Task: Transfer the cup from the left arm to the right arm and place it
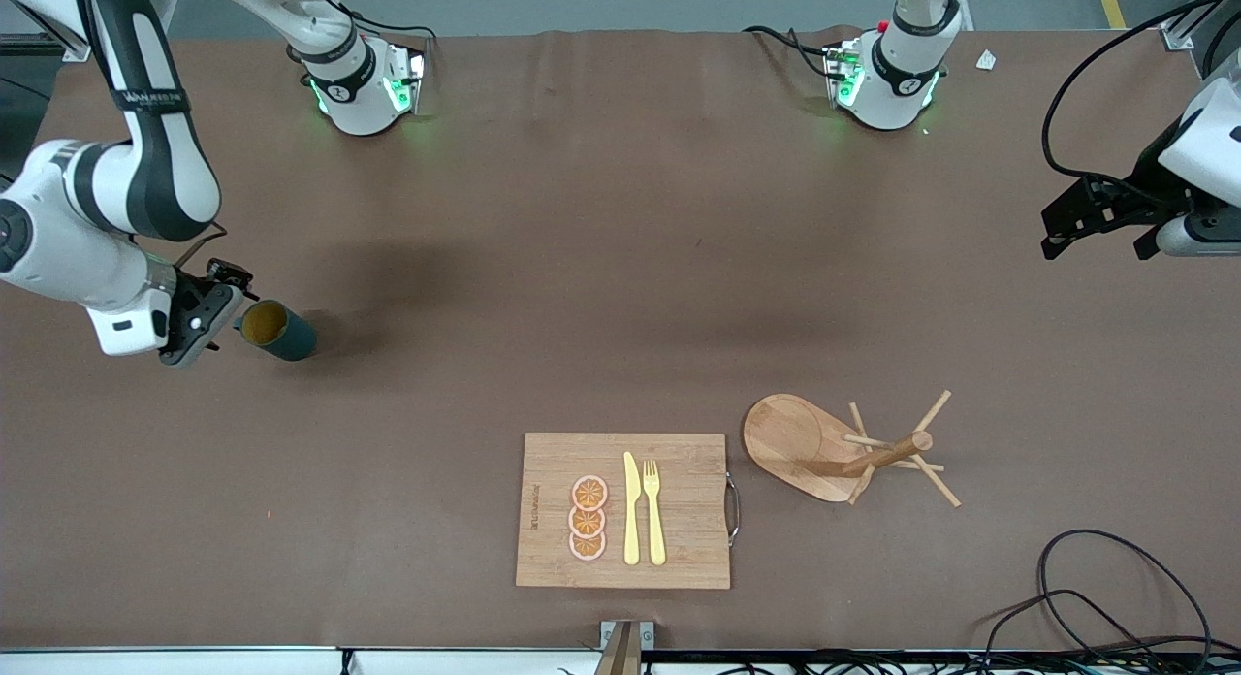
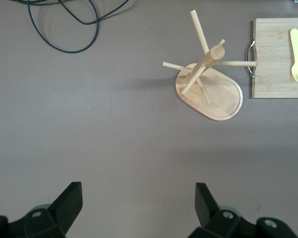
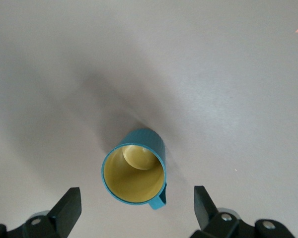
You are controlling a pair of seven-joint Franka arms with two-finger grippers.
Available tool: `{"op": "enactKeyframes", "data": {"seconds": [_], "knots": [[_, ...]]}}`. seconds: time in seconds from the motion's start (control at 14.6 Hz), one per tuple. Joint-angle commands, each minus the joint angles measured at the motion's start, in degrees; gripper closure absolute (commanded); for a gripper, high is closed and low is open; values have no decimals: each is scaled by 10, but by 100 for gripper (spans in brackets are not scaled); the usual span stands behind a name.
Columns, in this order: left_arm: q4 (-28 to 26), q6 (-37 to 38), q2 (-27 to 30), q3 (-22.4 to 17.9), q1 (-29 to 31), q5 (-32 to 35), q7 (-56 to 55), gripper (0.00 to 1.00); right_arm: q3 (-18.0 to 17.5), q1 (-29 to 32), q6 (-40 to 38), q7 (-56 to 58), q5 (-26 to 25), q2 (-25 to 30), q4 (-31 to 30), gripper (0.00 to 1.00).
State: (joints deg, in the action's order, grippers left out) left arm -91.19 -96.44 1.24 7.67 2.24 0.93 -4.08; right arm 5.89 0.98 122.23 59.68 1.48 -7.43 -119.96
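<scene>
Right gripper (image 3: 134, 208) hangs well above the table at the middle-left edge of the front view, jaws spread wide, holding nothing. The small ribbed teal-green mug with the yellow inside (image 1: 279, 331) stands upright on the brown table (image 1: 620, 268) below those jaws, apart from them, toward the picture's centre; in the right wrist view its mouth faces up between the two fingers, handle pointing to the wrist. Placement looks done, with the gripper already lifted clear. Left gripper (image 1: 1100, 224) waits at the upper right, jaws wide, empty, well away.

text: none legible | cutting board (image 1: 679, 462) — burned-in mark, possibly a brand, unreadable
</scene>
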Motion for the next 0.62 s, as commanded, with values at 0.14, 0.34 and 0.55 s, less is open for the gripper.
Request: {"op": "enactKeyframes", "data": {"seconds": [0.14,0.34,0.55], "knots": [[8,13,3,0,4,-8,1,0,-8,-9,-125,-169,1,12,85,0],[8,13,3,1,2,-8,1,0,-8,-12,-191,-293,0,12,150,0],[9,14,3,2,-3,-8,12,0,-5,-8,-218,-428,0,15,186,0]]}}
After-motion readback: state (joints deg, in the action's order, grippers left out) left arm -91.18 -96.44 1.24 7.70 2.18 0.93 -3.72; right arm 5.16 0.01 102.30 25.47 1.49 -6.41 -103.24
